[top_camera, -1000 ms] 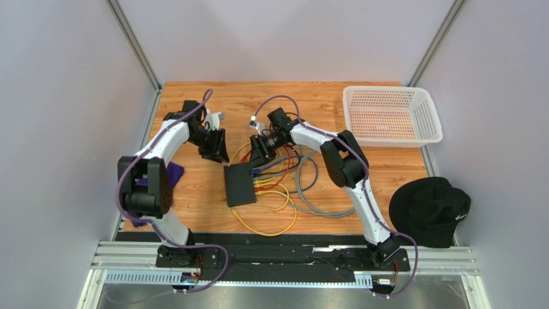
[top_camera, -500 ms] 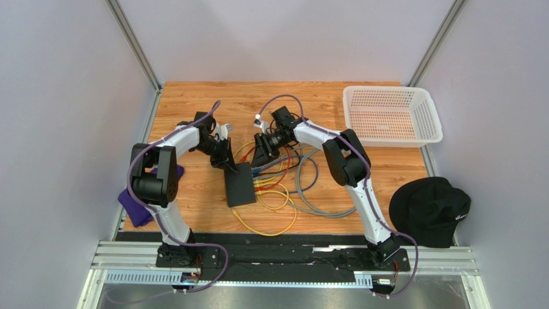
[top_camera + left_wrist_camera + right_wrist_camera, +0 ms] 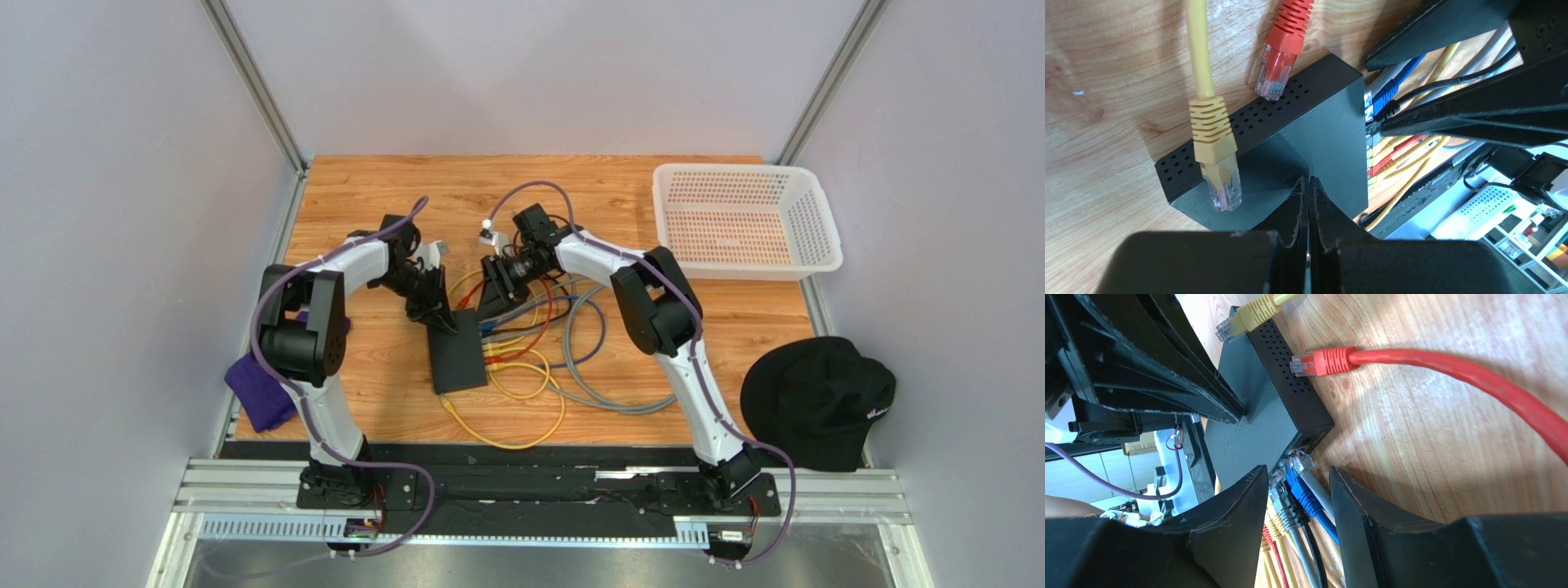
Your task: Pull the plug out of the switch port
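The black switch (image 3: 455, 352) lies flat mid-table, with several cables plugged into its right edge. My left gripper (image 3: 438, 311) is shut and empty; in the left wrist view its tips (image 3: 1310, 179) rest on the switch's top (image 3: 1324, 138). My right gripper (image 3: 494, 299) is open at the switch's far right corner. In the right wrist view its jaws (image 3: 1298, 478) straddle the grey plug (image 3: 1306, 468) and blue plug (image 3: 1296, 487) seated in the switch (image 3: 1260, 416), without closing on them. A loose red plug (image 3: 1315, 361) and a loose yellow plug (image 3: 1238, 318) lie against the switch's vented side.
Yellow, red, grey and blue cables (image 3: 540, 368) coil on the table right of the switch. A white basket (image 3: 746, 221) stands at the back right. A black cap (image 3: 819, 402) lies at the right edge and a purple cloth (image 3: 260, 386) at the left edge.
My left arm has swung right from open table to the switch, and its shut tips now sit on the switch's top. My right gripper has barely moved.
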